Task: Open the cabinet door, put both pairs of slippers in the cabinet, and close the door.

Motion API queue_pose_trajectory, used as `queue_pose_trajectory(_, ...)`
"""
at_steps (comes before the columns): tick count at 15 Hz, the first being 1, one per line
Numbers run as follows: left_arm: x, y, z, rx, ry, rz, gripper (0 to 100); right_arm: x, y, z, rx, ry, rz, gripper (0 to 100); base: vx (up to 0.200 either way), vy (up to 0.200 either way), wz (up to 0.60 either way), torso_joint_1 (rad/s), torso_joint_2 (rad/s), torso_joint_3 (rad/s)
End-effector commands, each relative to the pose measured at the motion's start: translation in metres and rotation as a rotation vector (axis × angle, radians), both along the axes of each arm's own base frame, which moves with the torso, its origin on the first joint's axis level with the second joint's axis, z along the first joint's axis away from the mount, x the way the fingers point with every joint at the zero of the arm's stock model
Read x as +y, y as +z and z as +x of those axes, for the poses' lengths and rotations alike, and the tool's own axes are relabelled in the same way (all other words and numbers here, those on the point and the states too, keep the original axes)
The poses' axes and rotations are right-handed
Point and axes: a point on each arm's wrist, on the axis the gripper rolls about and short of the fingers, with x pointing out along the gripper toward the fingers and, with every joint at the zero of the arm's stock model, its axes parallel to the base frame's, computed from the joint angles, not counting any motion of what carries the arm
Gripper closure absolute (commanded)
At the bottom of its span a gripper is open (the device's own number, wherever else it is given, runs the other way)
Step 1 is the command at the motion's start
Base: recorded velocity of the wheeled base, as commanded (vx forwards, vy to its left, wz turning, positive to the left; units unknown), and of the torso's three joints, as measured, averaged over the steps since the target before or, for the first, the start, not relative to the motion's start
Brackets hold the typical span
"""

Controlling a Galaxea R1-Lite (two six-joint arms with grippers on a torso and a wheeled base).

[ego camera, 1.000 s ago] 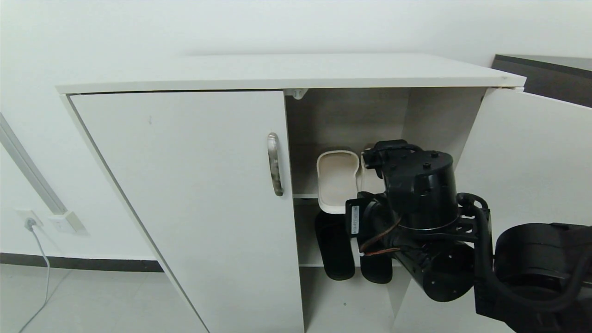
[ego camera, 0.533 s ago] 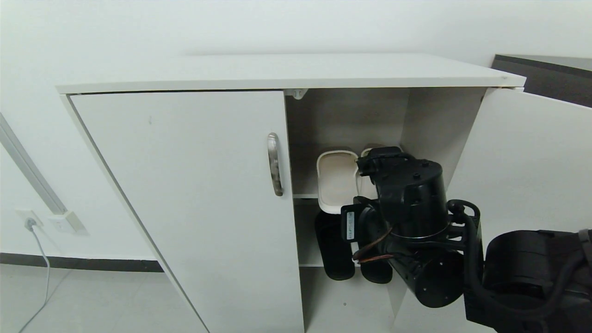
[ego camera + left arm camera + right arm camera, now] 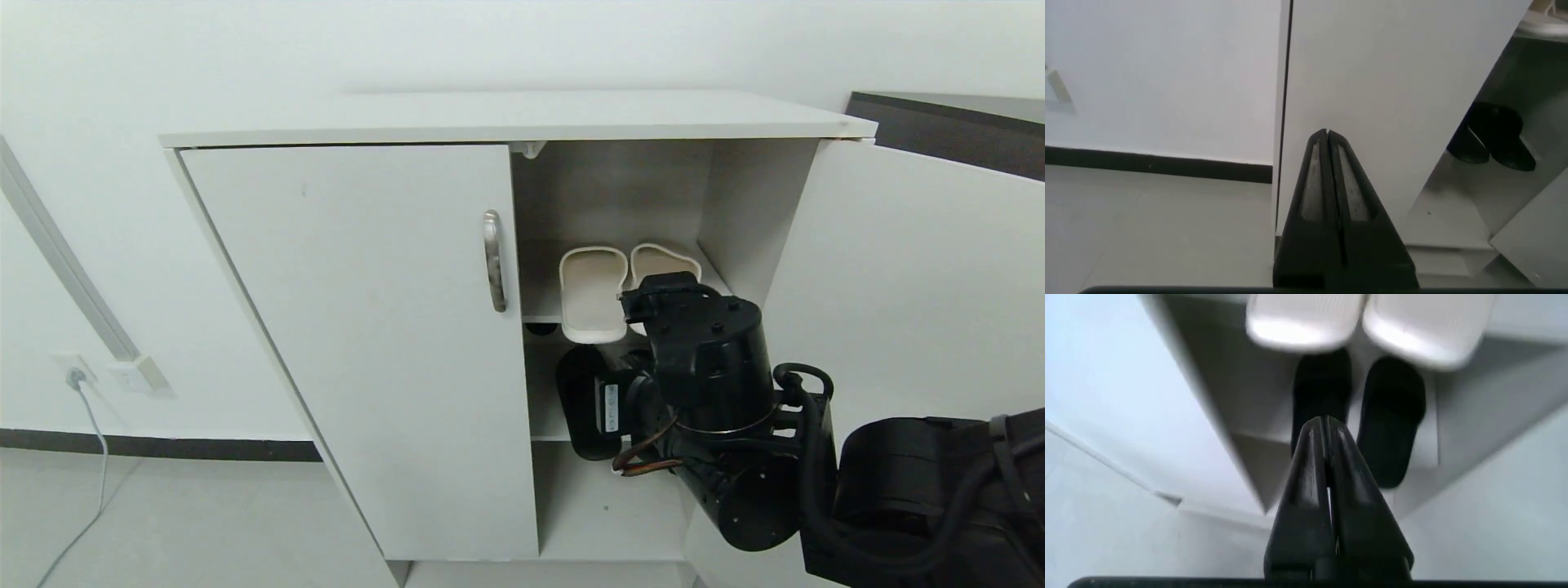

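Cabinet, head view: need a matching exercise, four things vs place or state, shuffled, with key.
Things
1. white slippers
2. black slippers
3. left door
4. right door

Place or state
A. swung open
B. on the upper shelf
C. shut
D. on the lower shelf

Pairs: 1-B, 2-D, 3-C, 4-A
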Motion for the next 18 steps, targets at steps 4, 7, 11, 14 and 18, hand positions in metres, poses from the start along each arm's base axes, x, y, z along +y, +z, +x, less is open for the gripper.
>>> queue_pose_trajectory(4, 0.0, 0.0, 0.0, -0.001, 0.0, -0.001, 100, 0.0, -0.004, 0.0, 0.009, 0.0, -0.011, 100, -0.2, 0.0, 0.0, -0.001, 0.0, 0.0)
queue_pose_trajectory(7, 0.0, 0.0, 0.0, -0.001, 0.0, -0.001, 100, -0.001, -0.008, -0.001, 0.012, -0.001, -0.017, 100, -0.2, 0.0, 0.0, 0.001, 0.0, 0.002)
queue_pose_trajectory(11, 0.0, 0.0, 0.0, -0.001, 0.0, -0.001, 100, -0.005, -0.016, -0.001, -0.017, 0.01, -0.053, 100, -0.15, 0.0, 0.0, 0.002, 0.0, 0.002)
queue_pose_trajectory(14, 0.0, 0.0, 0.0, -0.001, 0.0, -0.001, 100, -0.008, -0.02, 0.0, -0.032, 0.01, -0.067, 100, 0.0, 0.0, 0.0, 0.0, 0.0, 0.0)
queue_pose_trajectory(18, 0.0, 0.0, 0.0, -0.001, 0.0, -0.001, 100, -0.006, -0.024, 0.001, -0.03, 0.01, -0.071, 100, 0.0, 0.0, 0.0, 0.0, 0.0, 0.0)
